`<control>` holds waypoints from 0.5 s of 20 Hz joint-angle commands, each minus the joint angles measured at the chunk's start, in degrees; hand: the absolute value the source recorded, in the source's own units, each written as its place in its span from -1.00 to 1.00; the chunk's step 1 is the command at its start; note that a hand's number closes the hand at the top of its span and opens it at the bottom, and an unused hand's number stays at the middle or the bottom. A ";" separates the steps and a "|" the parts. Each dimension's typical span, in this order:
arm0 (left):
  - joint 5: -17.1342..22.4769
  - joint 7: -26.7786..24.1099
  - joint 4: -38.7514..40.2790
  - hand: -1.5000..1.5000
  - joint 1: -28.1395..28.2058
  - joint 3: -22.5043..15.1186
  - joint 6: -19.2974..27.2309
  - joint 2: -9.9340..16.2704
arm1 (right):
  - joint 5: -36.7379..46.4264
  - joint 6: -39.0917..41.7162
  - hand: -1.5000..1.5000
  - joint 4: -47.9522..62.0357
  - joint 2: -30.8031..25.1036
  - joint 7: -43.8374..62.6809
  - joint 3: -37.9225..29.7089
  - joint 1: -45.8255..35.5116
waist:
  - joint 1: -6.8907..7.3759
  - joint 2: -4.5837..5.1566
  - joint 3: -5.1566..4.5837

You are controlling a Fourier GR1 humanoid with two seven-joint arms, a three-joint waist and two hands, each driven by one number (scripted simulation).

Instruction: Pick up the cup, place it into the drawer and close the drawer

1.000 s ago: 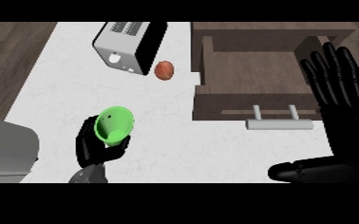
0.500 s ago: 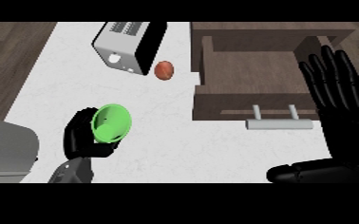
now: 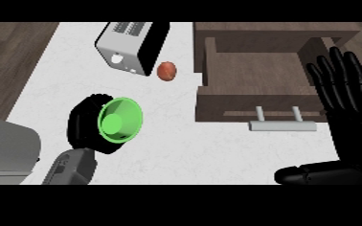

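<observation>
A green cup (image 3: pixel 119 122) lies tilted with its mouth toward me at the lower left. My left hand (image 3: pixel 86 124) is curled round it from the left, hiding most of its body. The wooden drawer (image 3: pixel 260 78) stands pulled open at the right, its inside bare, with a pale bar handle (image 3: pixel 283 124) on its front. At the far right edge my right hand (image 3: pixel 341 96) rests open beside the drawer, fingers straight and pointing up, its thumb low at the bottom right.
A silver and black toaster (image 3: pixel 129 48) stands at the back of the white counter (image 3: pixel 205 153). A small brown-red round item (image 3: pixel 167 70) lies between the toaster and the drawer. A grey appliance (image 3: pixel 17 148) shows at the lower left edge.
My left hand with the cup has risen and shifted right, and the cup's mouth has turned more toward me. The right hand has barely moved.
</observation>
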 commanded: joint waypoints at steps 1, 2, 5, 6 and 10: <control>1.26 10.92 -11.44 1.00 -1.13 -2.53 0.83 0.31 | -0.74 1.47 -1.00 -0.64 -0.37 0.20 0.17 3.51 | 0.04 -0.14 0.04; 1.10 11.87 -15.89 1.00 0.43 -4.05 2.13 -1.56 | -1.23 0.56 -1.00 0.61 -1.33 1.30 -1.58 -0.78 | 0.33 -0.11 0.02; 0.79 16.67 -18.17 1.00 -3.28 -4.14 6.32 -3.20 | -1.72 0.38 -1.00 -0.59 -0.57 0.72 -1.43 0.13 | -0.21 0.03 -0.02; 2.63 23.24 -21.93 1.00 -5.84 -3.94 8.10 -2.82 | -1.21 -0.14 -1.00 0.22 -0.80 2.72 -0.52 -2.20 | 0.08 -0.07 0.00; 1.50 28.56 -29.19 1.00 -7.09 -5.16 12.64 -4.22 | 0.12 0.05 -1.00 -0.53 -0.34 0.09 -0.74 0.56 | -0.15 -0.01 -0.01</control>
